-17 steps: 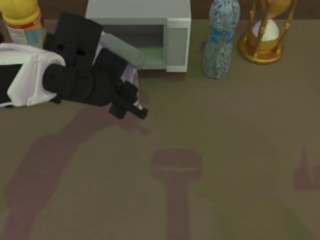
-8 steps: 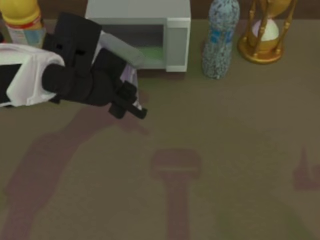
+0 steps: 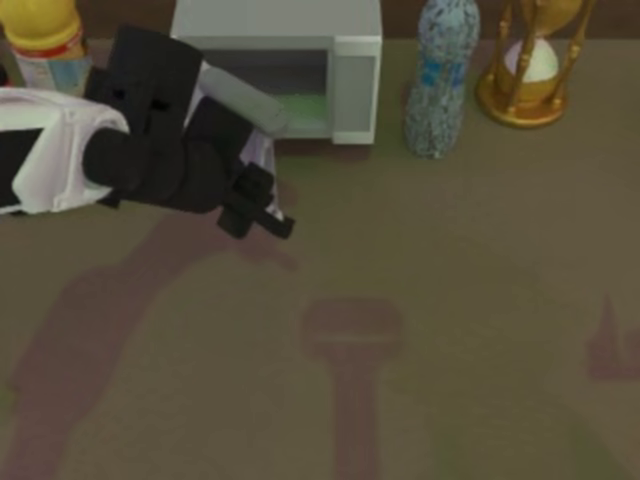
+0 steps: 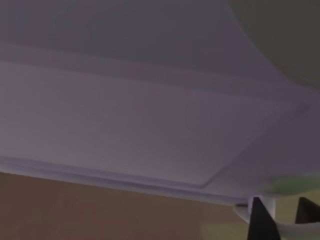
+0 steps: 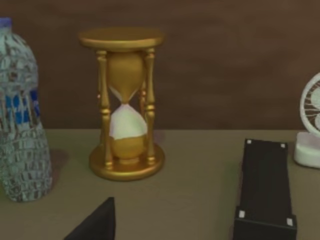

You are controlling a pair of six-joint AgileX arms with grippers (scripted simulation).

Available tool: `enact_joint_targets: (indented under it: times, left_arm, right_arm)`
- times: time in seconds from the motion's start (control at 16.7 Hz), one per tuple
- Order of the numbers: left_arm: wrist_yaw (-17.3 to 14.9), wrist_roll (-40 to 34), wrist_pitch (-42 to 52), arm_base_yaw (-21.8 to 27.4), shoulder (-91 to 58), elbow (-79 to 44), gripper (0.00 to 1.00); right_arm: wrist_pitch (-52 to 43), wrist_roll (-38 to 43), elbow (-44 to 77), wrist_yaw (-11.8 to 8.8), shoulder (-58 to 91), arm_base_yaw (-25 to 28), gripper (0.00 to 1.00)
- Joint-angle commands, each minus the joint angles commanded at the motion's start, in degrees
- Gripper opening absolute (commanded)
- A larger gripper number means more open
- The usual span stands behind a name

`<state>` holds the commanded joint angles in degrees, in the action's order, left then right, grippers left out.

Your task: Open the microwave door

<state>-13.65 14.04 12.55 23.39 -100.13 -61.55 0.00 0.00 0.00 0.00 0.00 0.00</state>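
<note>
Left gripper (image 3: 262, 212) of mine is sitting at about seven o'clock from the microwave (image 3: 277, 62), just off its front left corner, but I cannot tell whether the fingers are apart or clamped: from above the black wrist is covering them, and the left wrist view is only catching two dark fingertips (image 4: 261, 221) at its edge beside a white bar. The microwave is standing at the far edge of the table (image 3: 460, 300), left of centre, with its greenish floor showing in the open cavity. The microwave door (image 3: 243, 98) is swinging out toward seven o'clock, mostly hidden under my arm; in the left wrist view it is filling the frame as a pale grey panel (image 4: 130, 120), too close to read further. At three o'clock from the microwave a speckled bottle (image 3: 441, 75) is standing, then a gold hourglass (image 3: 534, 62), cut off by the frame. At nine o'clock a yellow-capped bottle (image 3: 42, 38) is partly cropped. My right gripper is out of the top view, facing the hourglass (image 5: 126, 102).
</note>
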Motion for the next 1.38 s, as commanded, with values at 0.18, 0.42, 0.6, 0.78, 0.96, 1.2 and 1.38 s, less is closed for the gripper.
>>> enact_joint_targets:
  times: [0.18, 0.42, 0.6, 0.78, 0.96, 1.2, 1.38]
  left_arm:
    - [0.0, 0.0, 0.0, 0.0, 0.0, 0.0, 0.0]
    - [0.0, 0.0, 0.0, 0.0, 0.0, 0.0, 0.0]
    - [-0.9, 0.6, 0.2, 0.0, 0.0, 0.4, 0.0]
    - [-2.6, 3.0, 1.0, -1.2, 0.4, 0.6, 0.0]
    - [-4.2, 5.3, 1.7, -2.3, 0.8, 0.9, 0.0]
    - [-5.5, 7.4, 2.3, -3.3, 1.2, 1.0, 0.0]
    - [-5.5, 7.4, 2.3, -3.3, 1.2, 1.0, 0.0]
  right_arm:
    - [0.0, 0.0, 0.0, 0.0, 0.0, 0.0, 1.0]
    - [0.0, 0.0, 0.0, 0.0, 0.0, 0.0, 1.0]
    - [0.0, 0.0, 0.0, 0.0, 0.0, 0.0, 1.0]
    - [0.0, 0.0, 0.0, 0.0, 0.0, 0.0, 1.0]
    - [0.0, 0.0, 0.0, 0.0, 0.0, 0.0, 1.0]
    - [0.0, 0.0, 0.0, 0.0, 0.0, 0.0, 1.0]
    - [0.0, 0.0, 0.0, 0.0, 0.0, 0.0, 1.0]
